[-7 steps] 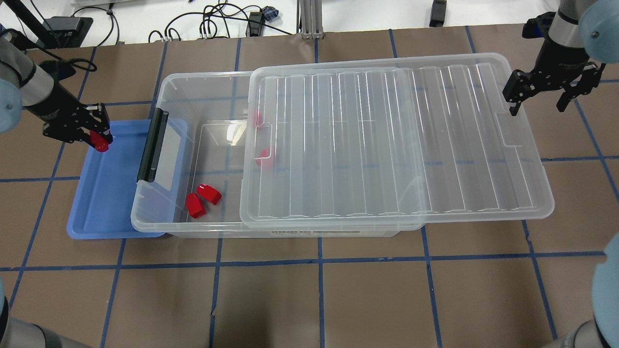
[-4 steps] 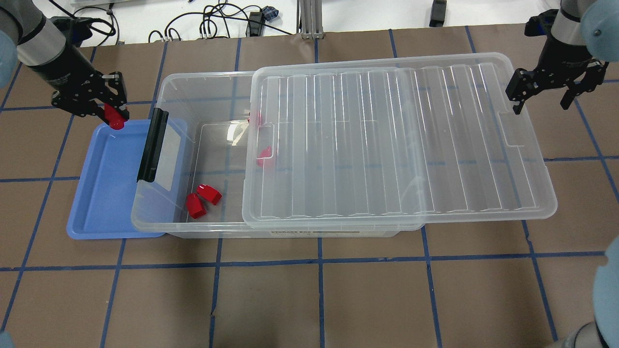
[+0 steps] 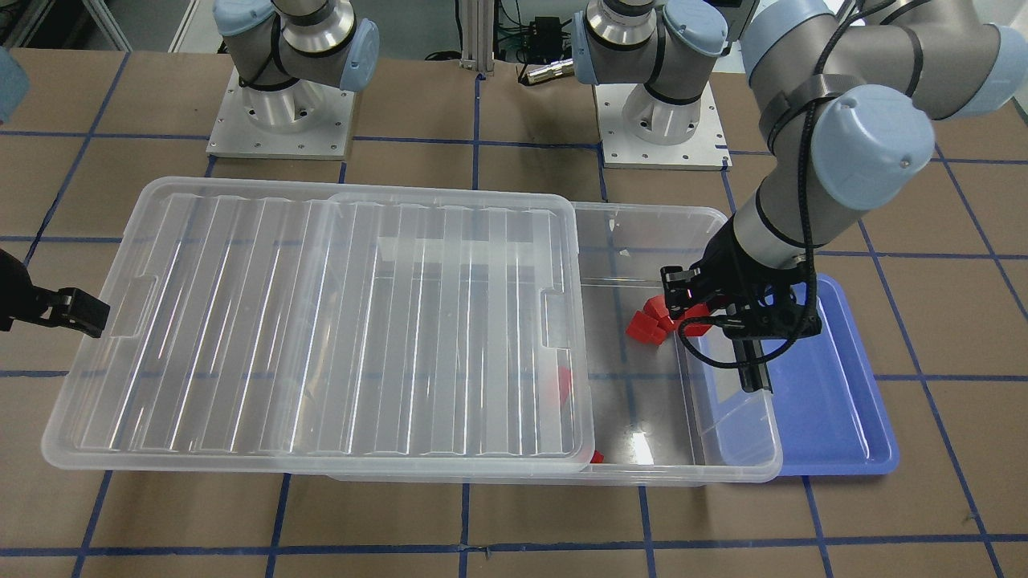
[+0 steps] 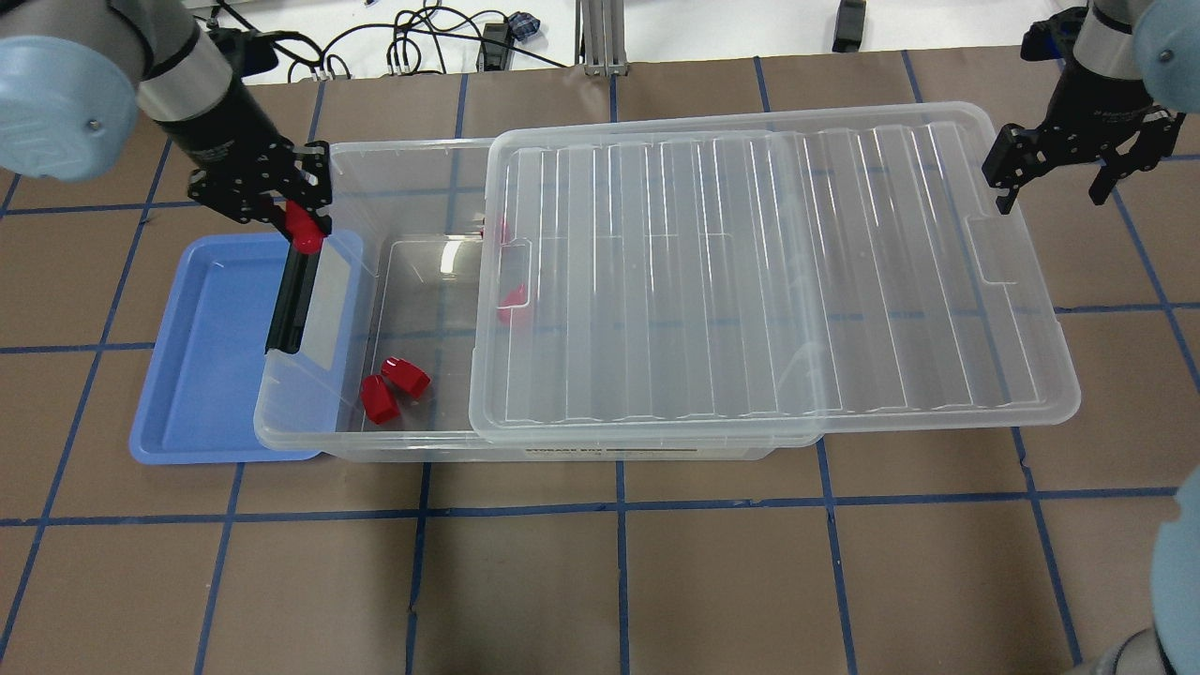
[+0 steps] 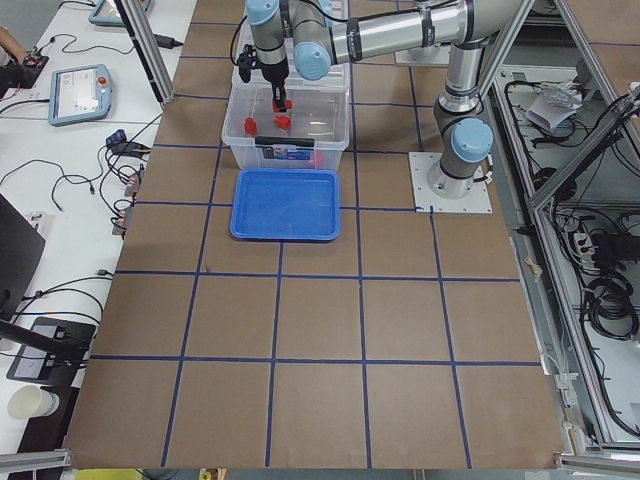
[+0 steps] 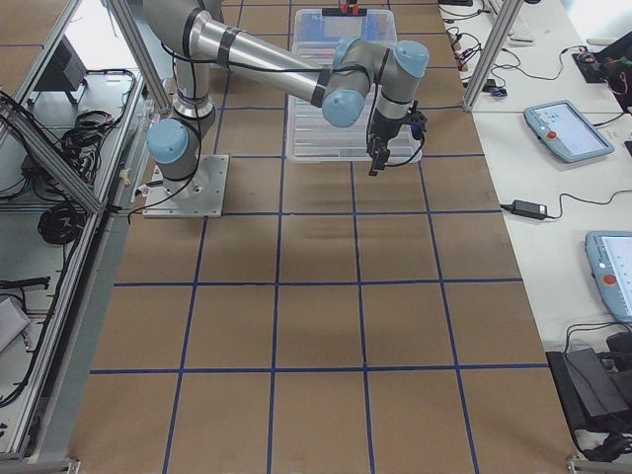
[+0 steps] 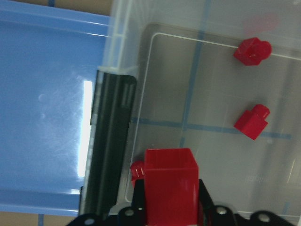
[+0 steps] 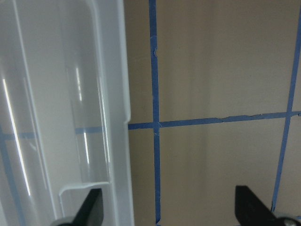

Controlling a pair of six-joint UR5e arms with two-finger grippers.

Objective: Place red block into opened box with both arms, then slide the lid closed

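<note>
Furthest left is the blue tray. It looks bare to me, and it sits tucked under the box's latch end.

Next comes my left gripper, pinched shut on the red block. On the overhead it hangs above the far end of the black latch bar. The left wrist camera puts the block just inside the box wall, over the open part of the floor.

I judge the block to be light, hard and slick. A squeeze across its flat sides suits it, and once let go it will likely bounce or tumble on the bare plastic. Two loose blocks lie near the front wall, and more red shows under the lid's edge.

The box is open only at this left end. The lid covers the rest and overhangs the right end.

The lid looks thin, light and springy, so I expect it to flex or skew if I shove one corner. I would press on its stiff right-end rim, near the notch.

Far right, my right gripper hangs with its jaws spread and holding nothing. It is just beside the far part of that rim, and I cannot tell whether it touches.
</note>
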